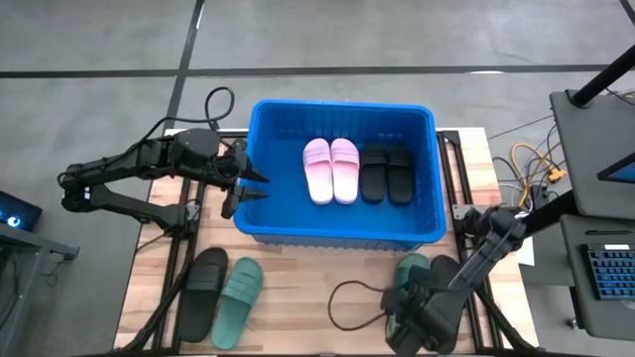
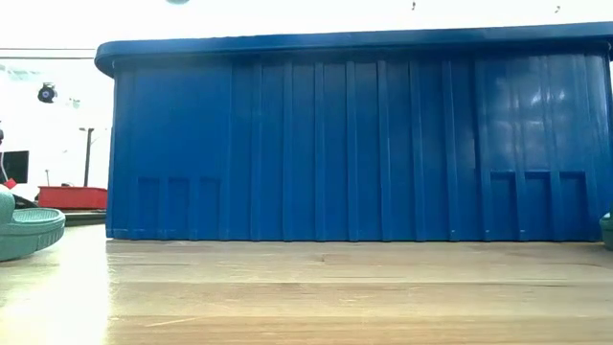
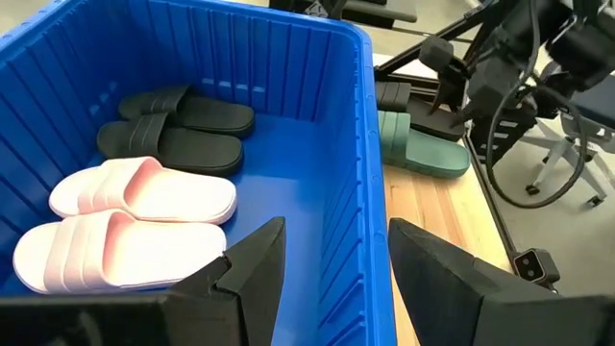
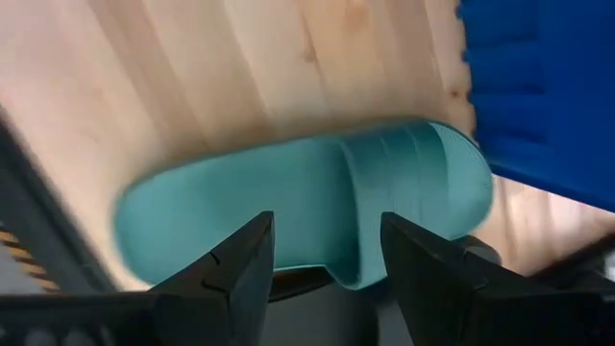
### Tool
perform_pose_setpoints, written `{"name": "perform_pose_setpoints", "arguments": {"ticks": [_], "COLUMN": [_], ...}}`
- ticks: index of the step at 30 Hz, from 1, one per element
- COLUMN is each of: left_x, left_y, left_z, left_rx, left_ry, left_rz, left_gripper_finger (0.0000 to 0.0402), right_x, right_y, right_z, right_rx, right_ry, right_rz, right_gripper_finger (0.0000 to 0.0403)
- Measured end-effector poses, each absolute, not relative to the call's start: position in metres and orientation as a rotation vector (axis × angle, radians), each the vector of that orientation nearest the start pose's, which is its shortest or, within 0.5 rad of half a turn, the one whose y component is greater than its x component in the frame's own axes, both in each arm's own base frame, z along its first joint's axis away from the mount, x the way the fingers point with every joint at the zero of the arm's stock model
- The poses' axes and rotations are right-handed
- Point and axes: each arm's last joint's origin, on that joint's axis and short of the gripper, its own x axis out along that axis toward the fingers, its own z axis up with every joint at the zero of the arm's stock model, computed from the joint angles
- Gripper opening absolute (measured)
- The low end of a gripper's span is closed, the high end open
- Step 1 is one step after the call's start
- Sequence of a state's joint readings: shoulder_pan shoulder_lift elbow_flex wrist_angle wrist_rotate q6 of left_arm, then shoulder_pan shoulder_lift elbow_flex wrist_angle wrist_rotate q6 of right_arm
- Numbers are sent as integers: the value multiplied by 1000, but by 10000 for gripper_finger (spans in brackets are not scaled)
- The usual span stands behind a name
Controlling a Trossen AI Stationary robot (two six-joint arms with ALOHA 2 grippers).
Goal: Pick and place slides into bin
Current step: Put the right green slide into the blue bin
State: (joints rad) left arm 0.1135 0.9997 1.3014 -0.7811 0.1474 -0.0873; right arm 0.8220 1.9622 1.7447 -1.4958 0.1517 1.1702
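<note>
Hovering open and empty, right hand (image 4: 322,255) above green slide (image 4: 307,207).

Bright blue bin (image 1: 260,220); 2 pink slides (image 1: 330,170), 2 black slides (image 1: 386,173) inside.

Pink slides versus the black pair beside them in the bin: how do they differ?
The pink slides are pale; the black pair is dark. The pink slides sit nearer the bin's middle, the black pair nearer its right wall. Both pairs lie flat, side by side, straps up.
</note>
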Motion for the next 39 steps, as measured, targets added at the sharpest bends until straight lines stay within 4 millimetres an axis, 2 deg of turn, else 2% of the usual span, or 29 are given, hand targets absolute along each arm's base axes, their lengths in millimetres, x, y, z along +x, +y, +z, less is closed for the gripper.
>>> {"name": "perform_pose_setpoints", "arguments": {"ticks": [13,21,32,35,39], "left_x": [177,176,177,177,177], "left_y": [16,16,16,16,16], "left_z": [410,409,408,409,408], "left_rx": [-153,-154,-154,-154,-155], "left_ry": [499,505,509,507,508], "left_rz": [-11,-11,-10,-11,-10], "left_gripper_finger": [171,171,171,171,171], "right_x": [257,259,261,261,261], "right_y": [278,280,280,280,277], "right_z": [189,164,156,156,153], "right_rx": [-96,-150,-179,-181,-171], "right_ry": [1584,1612,1608,1607,1612], "right_rz": [-583,-672,-692,-694,-721], "right_gripper_finger": [182,179,129,100,42]}}
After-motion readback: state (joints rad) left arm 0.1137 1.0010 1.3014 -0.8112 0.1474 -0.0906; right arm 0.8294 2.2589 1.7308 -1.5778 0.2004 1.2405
